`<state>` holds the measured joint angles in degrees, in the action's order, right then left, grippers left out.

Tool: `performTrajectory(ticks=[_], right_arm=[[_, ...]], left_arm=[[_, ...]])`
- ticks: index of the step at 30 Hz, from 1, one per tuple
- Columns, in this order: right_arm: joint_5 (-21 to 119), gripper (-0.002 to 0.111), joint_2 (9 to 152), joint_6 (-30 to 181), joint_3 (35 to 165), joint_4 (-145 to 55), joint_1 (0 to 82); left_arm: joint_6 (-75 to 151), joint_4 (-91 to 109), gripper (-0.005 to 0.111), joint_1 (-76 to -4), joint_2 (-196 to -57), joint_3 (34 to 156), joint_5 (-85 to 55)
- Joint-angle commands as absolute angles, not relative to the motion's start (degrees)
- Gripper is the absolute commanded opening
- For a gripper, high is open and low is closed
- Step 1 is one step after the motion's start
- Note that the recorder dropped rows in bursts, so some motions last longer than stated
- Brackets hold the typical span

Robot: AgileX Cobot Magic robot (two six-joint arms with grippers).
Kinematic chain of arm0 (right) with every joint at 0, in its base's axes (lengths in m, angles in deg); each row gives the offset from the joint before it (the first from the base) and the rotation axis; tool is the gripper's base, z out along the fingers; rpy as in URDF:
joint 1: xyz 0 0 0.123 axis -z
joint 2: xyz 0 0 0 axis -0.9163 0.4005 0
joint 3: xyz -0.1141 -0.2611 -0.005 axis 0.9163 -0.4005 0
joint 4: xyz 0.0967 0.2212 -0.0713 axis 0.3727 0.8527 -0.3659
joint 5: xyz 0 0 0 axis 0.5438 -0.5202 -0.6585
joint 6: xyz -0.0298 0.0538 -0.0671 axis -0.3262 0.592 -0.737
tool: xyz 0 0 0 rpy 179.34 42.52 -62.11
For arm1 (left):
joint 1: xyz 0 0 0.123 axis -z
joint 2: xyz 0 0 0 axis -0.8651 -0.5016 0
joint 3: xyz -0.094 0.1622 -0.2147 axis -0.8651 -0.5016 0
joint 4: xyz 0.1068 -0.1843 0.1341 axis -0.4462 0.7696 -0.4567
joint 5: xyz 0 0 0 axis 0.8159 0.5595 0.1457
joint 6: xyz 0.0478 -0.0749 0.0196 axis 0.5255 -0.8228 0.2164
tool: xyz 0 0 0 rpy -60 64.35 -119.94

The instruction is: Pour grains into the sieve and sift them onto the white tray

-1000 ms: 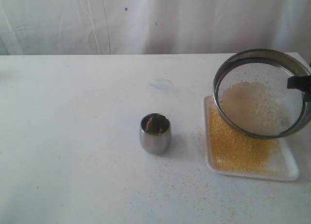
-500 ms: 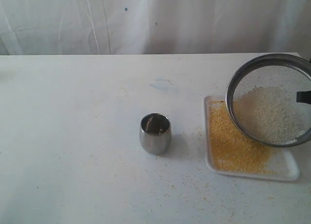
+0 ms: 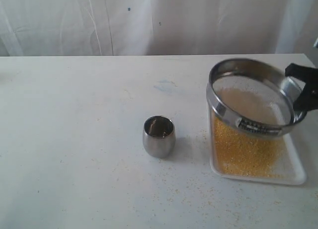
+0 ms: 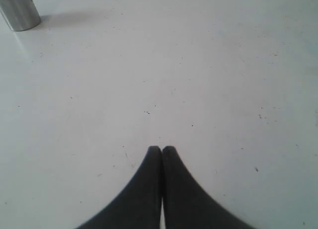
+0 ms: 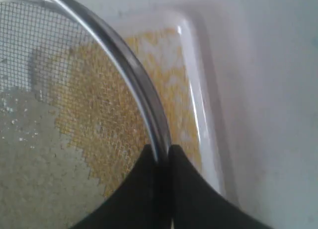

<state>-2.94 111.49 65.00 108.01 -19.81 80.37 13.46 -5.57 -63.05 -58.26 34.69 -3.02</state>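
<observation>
Start on the left: your left gripper [image 4: 161, 149] does not show in the exterior view. Its wrist view has the two dark fingers pressed together with nothing between them, hanging over bare table [image 3: 74, 139]. The only thing near it in that view is the steel cup [image 4: 19, 10], well apart from the fingertips.

Toward the middle of the table the cup [image 3: 159, 136] stands upright, alone, to the left of the tray [image 3: 293, 172]. A scatter of loose grains lies on the table around and in front of it.

On the right, the tray lies flat at the near right of the table, and a bed of golden-yellow grains [image 3: 243, 152] covers most of its floor. The sieve [image 3: 253, 97] is held above the tray's far part, clear of it and tilted, with its labelled side turned toward the near edge. Whitish grains lie on the mesh inside.

Your right gripper [image 5: 163, 152] pinches the sieve's steel rim at its right side: one finger is inside the ring, the other outside, and the rim runs between them. In the exterior view the gripper [image 3: 303, 90] shows as a dark shape at the sieve's right edge. Through the mesh in the wrist view you can see the yellow grains on the tray below.
</observation>
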Motion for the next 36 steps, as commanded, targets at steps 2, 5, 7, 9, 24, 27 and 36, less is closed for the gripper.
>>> performTrajectory(ticks=[2, 5, 7, 9, 24, 27, 36], right_arm=[[-1.2, 0.000, 112.2, 64.5, 107.4, -23.3, 80.5], [-3.6, 0.000, 113.2, 70.9, 108.9, -24.1, 80.7], [-9.7, 0.000, 113.2, 64.1, 107.2, -24.4, 79.5], [2.6, 0.000, 113.6, 65.6, 107.5, -25.8, 79.6], [6.4, 0.000, 113.5, 64.7, 105.0, -27.1, 79.5], [11.6, 0.000, 113.5, 68.8, 105.1, -26.2, 79.5], [2.1, 0.000, 113.5, 65.3, 101.2, -25.4, 79.4]], left_arm=[[13.2, -5.9, 0.000, -62.7, -57.9, 34.5, -2.9], [13.2, -5.9, 0.000, -62.7, -57.9, 34.5, -2.9], [13.2, -5.9, 0.000, -62.7, -57.9, 34.5, -2.9], [13.2, -5.9, 0.000, -62.7, -57.9, 34.5, -2.9], [13.2, -5.9, 0.000, -62.7, -57.9, 34.5, -2.9], [13.2, -5.9, 0.000, -62.7, -57.9, 34.5, -2.9], [13.2, -5.9, 0.000, -62.7, -57.9, 34.5, -2.9]])
